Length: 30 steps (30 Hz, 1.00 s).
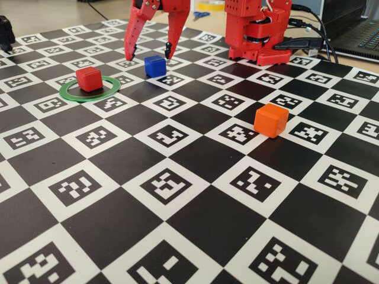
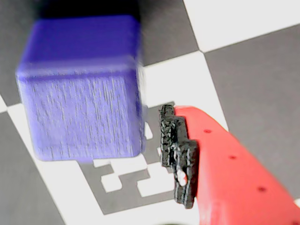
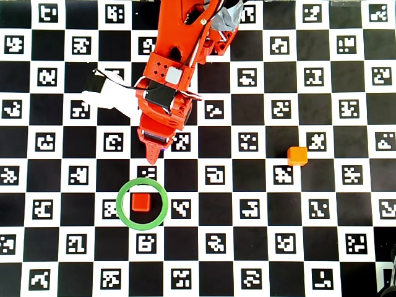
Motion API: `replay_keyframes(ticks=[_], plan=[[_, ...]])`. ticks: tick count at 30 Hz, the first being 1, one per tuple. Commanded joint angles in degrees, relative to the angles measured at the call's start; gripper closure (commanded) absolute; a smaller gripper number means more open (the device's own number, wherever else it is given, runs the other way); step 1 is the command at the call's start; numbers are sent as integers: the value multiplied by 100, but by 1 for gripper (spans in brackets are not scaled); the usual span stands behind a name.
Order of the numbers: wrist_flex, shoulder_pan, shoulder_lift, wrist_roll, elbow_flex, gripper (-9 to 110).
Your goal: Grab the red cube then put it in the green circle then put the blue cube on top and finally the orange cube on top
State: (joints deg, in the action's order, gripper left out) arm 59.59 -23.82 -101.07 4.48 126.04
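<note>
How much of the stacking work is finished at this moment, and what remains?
Done: the red cube sits inside the green circle. In hand: the open gripper straddles the blue cube, which rests on the board, not yet lifted. Left: stack blue on red, then the orange cube, lying apart.

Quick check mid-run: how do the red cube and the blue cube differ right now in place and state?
The red cube sits inside the green circle; the blue cube rests outside it on the checkered board. The open gripper straddles the blue cube, while the red cube stands clear of the arm. In the overhead view the red cube is fully exposed; the blue one is nearly hidden beneath the gripper. Both stand flat, unstacked.
</note>
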Motion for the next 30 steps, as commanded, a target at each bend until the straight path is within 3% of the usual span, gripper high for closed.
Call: replay_keyframes(ticks=[1, 15, 30], plan=[[-185, 26, 18, 44, 0, 61], [-545, 18, 369, 114, 88, 65], [-712, 26, 378, 132, 88, 82]])
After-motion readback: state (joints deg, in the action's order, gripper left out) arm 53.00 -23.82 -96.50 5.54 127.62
